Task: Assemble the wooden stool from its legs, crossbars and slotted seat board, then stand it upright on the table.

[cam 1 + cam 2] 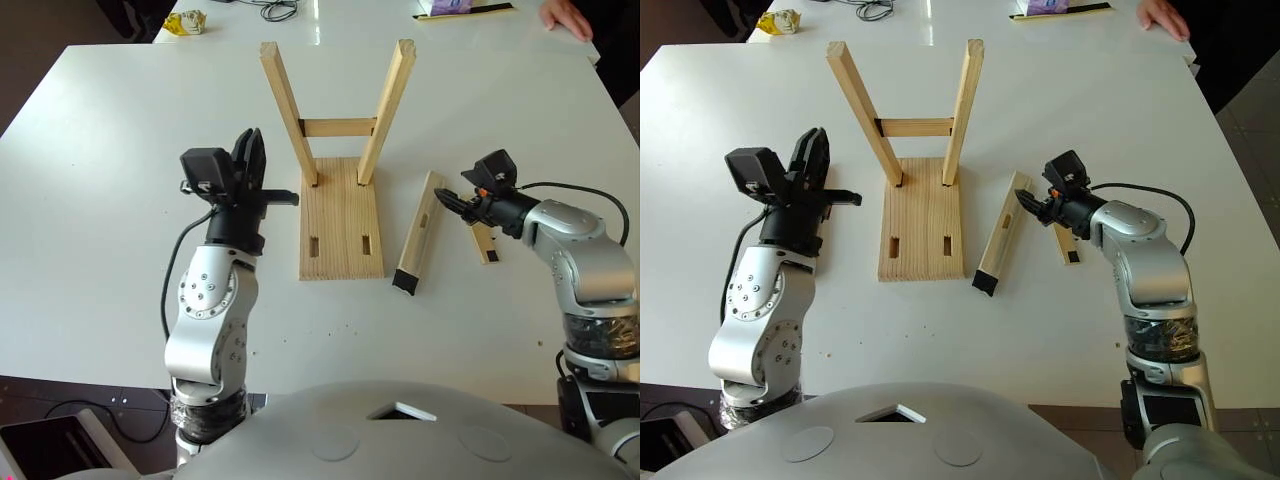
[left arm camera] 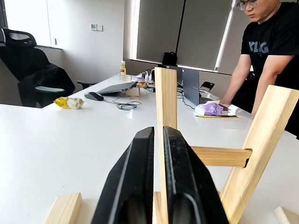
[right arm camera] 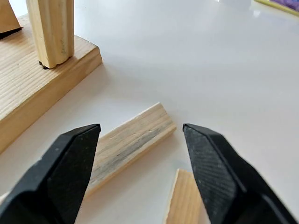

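Observation:
The slotted seat board lies flat mid-table. Two legs stand in its far slots, leaning outward, with a crossbar joining them. The two near slots are empty. A loose leg with a black tip lies right of the board, and a shorter wooden piece lies beyond it. My right gripper is open just above the loose leg's far end. My left gripper is shut on nothing, left of the board and pointing at the standing legs.
A crumpled yellow wrapper sits at the far left corner. A purple packet, cables and a person's hand are at the table's far edge. Bare white table stretches left of my left arm and in front of the board.

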Available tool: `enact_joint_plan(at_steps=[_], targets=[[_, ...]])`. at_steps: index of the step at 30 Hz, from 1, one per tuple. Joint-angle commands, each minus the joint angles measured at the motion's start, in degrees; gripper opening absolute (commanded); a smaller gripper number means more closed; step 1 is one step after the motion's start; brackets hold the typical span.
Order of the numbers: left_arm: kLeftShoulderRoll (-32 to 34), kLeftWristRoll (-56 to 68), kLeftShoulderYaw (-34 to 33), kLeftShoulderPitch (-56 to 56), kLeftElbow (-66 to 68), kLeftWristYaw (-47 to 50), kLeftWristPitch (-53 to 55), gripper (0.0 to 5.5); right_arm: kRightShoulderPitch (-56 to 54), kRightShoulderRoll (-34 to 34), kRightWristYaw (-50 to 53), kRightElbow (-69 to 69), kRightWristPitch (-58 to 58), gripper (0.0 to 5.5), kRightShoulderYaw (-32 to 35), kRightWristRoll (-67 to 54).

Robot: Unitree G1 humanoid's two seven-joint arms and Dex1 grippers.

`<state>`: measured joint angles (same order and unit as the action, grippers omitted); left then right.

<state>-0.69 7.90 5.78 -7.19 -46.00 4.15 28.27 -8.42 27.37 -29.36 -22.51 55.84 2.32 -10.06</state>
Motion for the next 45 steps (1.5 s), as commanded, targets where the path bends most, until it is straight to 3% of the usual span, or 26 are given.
enact_joint_plan(at_steps=[1,7,22,30,43,45], targets=[[-1.2,-5.9,2.9,-1.5,-0.4,4.7,2.1,0.66,-0.1,-0.8,4.3,-8.3,13.3,3.27,3.2,-1.6],[-4.1,-10.7,2.0,-3.2,1.8,10.4,1.2,1.45,2.8,3.2,6.2,-9.5,18.0,3.27,2.4,-0.8],[-3.6,-12.3,-0.3,1.9,5.3,10.1,0.2,1.45,7.3,-0.4,11.3,-6.3,26.1,3.27,5.0,-1.9],[-4.3,-13.4,0.5,0.2,4.5,11.0,-0.4,1.45,10.3,3.8,9.2,-10.1,30.5,3.27,4.6,-3.9],[-3.5,-13.4,0.0,1.2,4.1,10.2,0.8,1.47,9.6,-2.2,14.0,-8.8,30.6,1.33,7.1,-2.6],[-3.3,-13.5,0.2,1.5,3.8,9.8,1.4,1.47,8.4,-3.4,15.1,-8.2,31.1,1.31,7.9,-2.3]])
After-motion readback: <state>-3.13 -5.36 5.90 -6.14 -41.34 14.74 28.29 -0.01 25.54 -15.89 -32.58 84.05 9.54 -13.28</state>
